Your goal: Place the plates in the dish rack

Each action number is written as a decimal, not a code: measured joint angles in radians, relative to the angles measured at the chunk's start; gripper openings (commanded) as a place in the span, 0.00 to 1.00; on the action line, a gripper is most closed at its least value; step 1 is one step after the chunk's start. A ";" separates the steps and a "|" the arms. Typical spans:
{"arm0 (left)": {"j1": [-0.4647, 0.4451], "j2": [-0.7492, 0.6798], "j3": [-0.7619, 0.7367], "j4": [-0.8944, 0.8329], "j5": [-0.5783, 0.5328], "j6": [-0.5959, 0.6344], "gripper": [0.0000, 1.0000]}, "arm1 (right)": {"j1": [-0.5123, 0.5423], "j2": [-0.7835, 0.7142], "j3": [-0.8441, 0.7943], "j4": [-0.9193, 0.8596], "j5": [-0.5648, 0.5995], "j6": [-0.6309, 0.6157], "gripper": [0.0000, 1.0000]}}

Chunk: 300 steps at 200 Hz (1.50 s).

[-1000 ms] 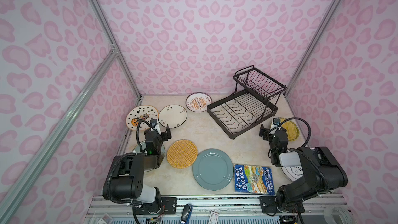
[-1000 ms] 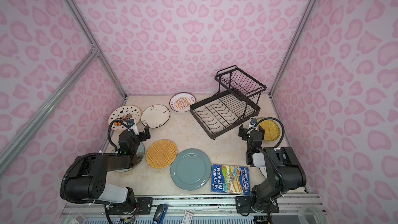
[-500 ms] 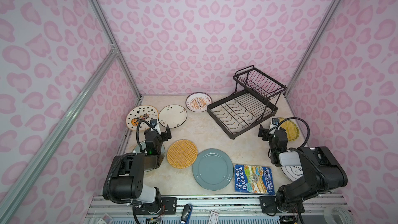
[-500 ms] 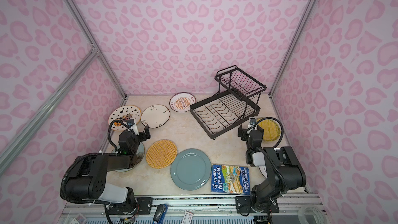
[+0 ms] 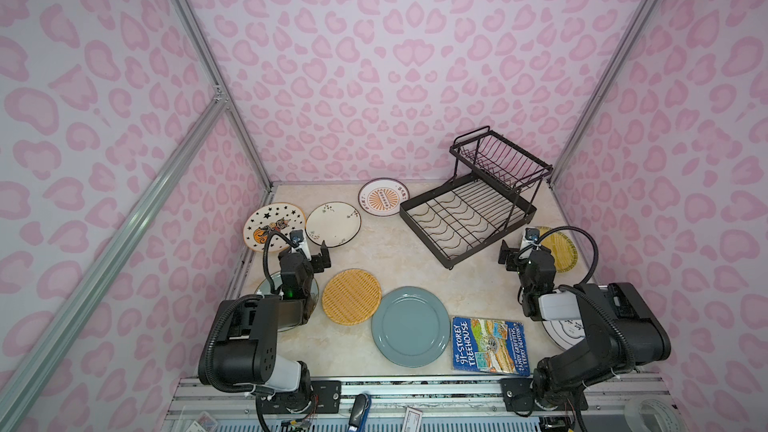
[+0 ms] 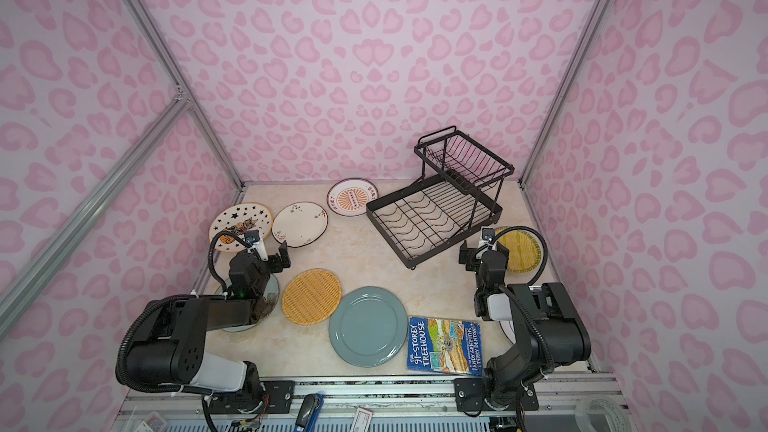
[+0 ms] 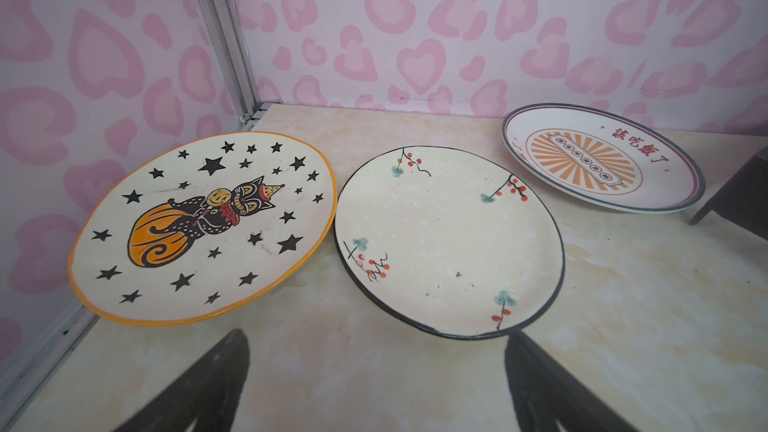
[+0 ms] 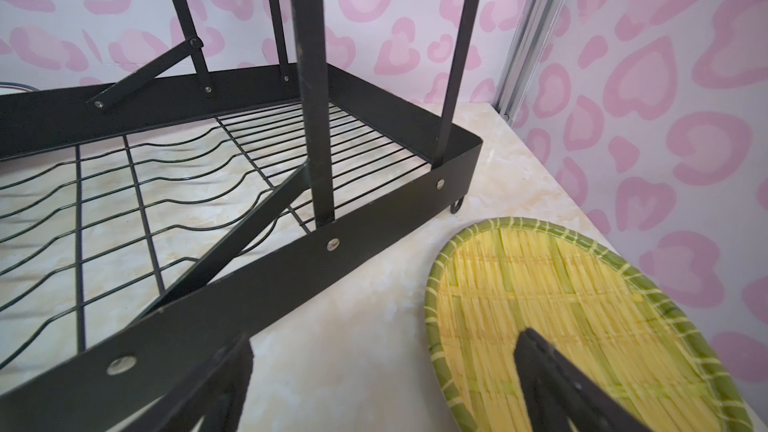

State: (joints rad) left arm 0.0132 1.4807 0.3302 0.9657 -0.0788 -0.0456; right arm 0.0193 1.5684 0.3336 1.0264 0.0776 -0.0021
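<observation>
The black wire dish rack stands at the back right with nothing in it. Plates lie flat on the table: star, sprig, sunburst, orange woven, teal and yellow woven. A pale plate shows under the left arm and a white one under the right arm. My left gripper is open and holds nothing, just short of the sprig plate. My right gripper is open, one finger over the yellow plate, the other by the rack's rim.
A blue paperback book lies at the front right beside the teal plate. Pink patterned walls with aluminium posts close in the table on three sides. The star plate lies close to the left wall.
</observation>
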 measured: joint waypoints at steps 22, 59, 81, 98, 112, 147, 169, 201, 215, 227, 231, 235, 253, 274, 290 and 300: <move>0.000 0.000 0.000 0.000 0.000 0.000 0.98 | -0.009 0.000 0.000 0.000 -0.016 0.009 0.98; 0.000 -0.001 0.000 0.000 0.000 0.000 0.98 | -0.018 0.000 -0.003 0.001 -0.026 0.010 0.98; 0.002 -0.003 0.000 -0.001 0.001 -0.001 0.98 | -0.019 -0.001 -0.003 0.001 -0.030 0.011 0.98; -0.011 -0.073 0.037 -0.129 -0.038 -0.007 0.98 | -0.007 -0.054 -0.021 -0.024 0.003 0.018 0.98; -0.035 -0.192 0.093 -0.224 -0.062 -0.007 0.97 | 0.023 -0.197 -0.032 -0.095 0.073 0.023 0.98; -0.148 -0.431 0.251 -0.565 -0.129 -0.201 0.97 | 0.074 -0.505 0.035 -0.286 0.152 0.119 0.98; -0.193 -0.434 0.362 -0.811 -0.109 -0.380 0.98 | 0.064 -0.587 0.103 -0.480 0.221 0.266 0.98; -0.278 -0.386 0.435 -1.084 0.010 -0.592 0.97 | -0.058 -0.592 0.187 -0.627 0.163 0.472 0.98; -0.356 -0.329 0.494 -1.159 0.031 -0.648 0.98 | -0.084 -0.536 0.241 -0.676 0.087 0.521 0.98; -0.423 -0.283 0.539 -1.197 0.048 -0.676 0.98 | -0.090 -0.495 0.274 -0.684 0.039 0.533 0.95; -0.446 -0.264 0.555 -1.206 0.053 -0.686 0.98 | -0.091 -0.477 0.284 -0.680 0.021 0.533 0.94; -0.464 -0.246 0.568 -1.212 0.057 -0.692 0.98 | -0.092 -0.458 0.293 -0.676 0.002 0.533 0.93; -0.520 -0.180 0.609 -1.238 0.056 -0.723 0.97 | -0.095 -0.370 0.340 -0.687 -0.061 0.504 0.87; -0.578 -0.114 0.647 -1.249 0.066 -0.739 0.97 | -0.096 -0.275 0.392 -0.673 -0.126 0.441 0.88; -0.608 -0.061 0.683 -1.254 0.088 -0.745 0.98 | -0.096 -0.192 0.423 -0.640 -0.174 0.402 0.89; -0.620 -0.034 0.705 -1.257 0.090 -0.746 0.98 | -0.096 -0.143 0.433 -0.606 -0.203 0.385 0.91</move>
State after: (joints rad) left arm -0.6067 1.4464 1.0351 -0.2909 0.0116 -0.7918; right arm -0.0769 1.4254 0.7662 0.4202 -0.1249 0.3832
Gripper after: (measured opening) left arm 0.974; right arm 0.891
